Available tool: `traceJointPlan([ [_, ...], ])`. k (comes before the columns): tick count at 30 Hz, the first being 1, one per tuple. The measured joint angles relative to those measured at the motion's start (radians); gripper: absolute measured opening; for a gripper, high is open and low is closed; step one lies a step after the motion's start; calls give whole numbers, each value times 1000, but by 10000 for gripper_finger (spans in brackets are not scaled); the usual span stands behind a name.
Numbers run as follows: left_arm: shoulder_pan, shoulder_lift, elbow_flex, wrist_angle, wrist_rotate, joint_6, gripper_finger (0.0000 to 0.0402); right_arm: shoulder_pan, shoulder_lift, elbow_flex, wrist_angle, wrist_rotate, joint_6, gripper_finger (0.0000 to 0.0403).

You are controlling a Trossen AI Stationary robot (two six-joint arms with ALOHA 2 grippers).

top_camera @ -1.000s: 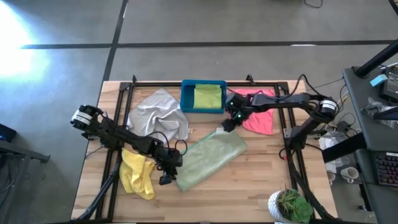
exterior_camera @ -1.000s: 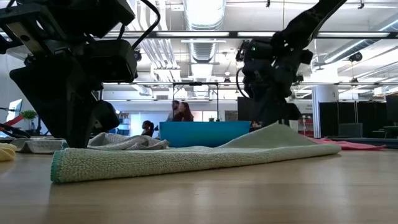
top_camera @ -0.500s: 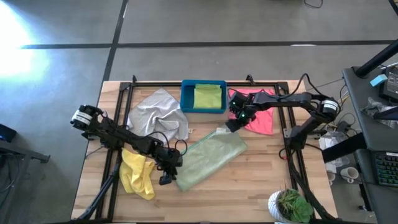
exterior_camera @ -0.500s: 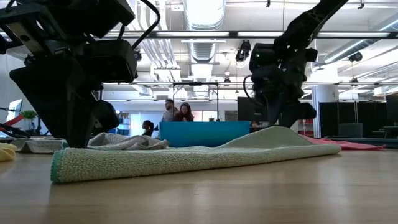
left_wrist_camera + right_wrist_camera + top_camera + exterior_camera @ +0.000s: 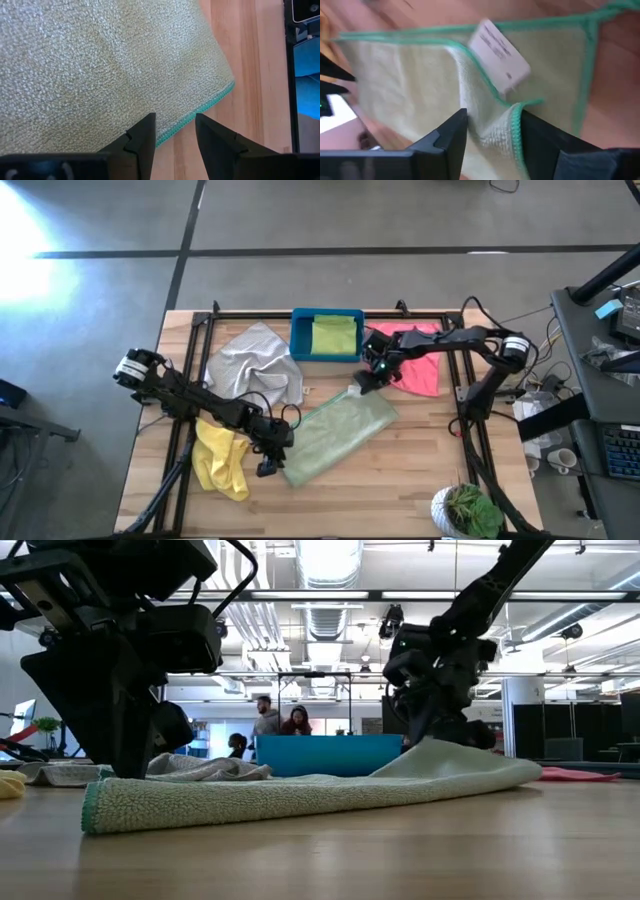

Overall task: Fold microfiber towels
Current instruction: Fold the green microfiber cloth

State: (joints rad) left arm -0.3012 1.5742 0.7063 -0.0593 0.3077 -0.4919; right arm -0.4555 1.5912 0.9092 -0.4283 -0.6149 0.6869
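Currently the pale sage green towel is lying in a loose, half-doubled strip near the middle of the desk, running from about seven o'clock up toward one o'clock, and both arms are working on it. The left gripper is sitting at the towel's seven o'clock end with its fingers parted over the teal-stitched edge; whether it is pinching any cloth I cannot tell. The right gripper is sitting at the opposite, one o'clock corner, where its fingers are straddling a bunched ridge of hem just beside the white care label, the jaws not yet visibly clamped on it. The other cloths are waiting around it: the light grey towel crumpled at eleven o'clock, the yellow towel heaped at eight o'clock, the pink towel spread at two o'clock, and the bright lime green towel resting inside the blue bin at twelve o'clock. The step in hand looks like securing both ends of the sage cloth for another fold. The next move is probably calling for the right fingers to close firmly on that corner, then for a lift and a carry across toward the left gripper's end, keeping the edges lined up.
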Motion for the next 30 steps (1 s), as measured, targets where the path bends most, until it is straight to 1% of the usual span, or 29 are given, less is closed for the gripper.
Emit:
traceJointPlan([
  [4,0,0,0,0,0,0,123,-1,19,0,13,-24,21,154],
  [6,0,0,0,0,0,0,123,-1,23,0,12,-40,21,147],
  [9,0,0,0,0,0,0,123,-1,17,0,12,-48,20,115],
  [14,0,0,0,-1,0,0,123,-1,-5,0,14,-48,10,42],
  [16,0,0,0,-1,0,0,123,-1,-10,0,13,-48,7,19],
  [22,0,0,-1,-1,0,1,123,10,-43,-1,13,-33,-59,9],
  [24,0,0,-1,-1,1,1,123,28,-75,-1,11,-1,-93,9],
  [27,0,0,-2,-1,1,1,123,63,-136,-1,9,77,-165,9],
  [30,0,0,-5,-1,1,1,123,107,-193,-1,7,215,-247,9],
])
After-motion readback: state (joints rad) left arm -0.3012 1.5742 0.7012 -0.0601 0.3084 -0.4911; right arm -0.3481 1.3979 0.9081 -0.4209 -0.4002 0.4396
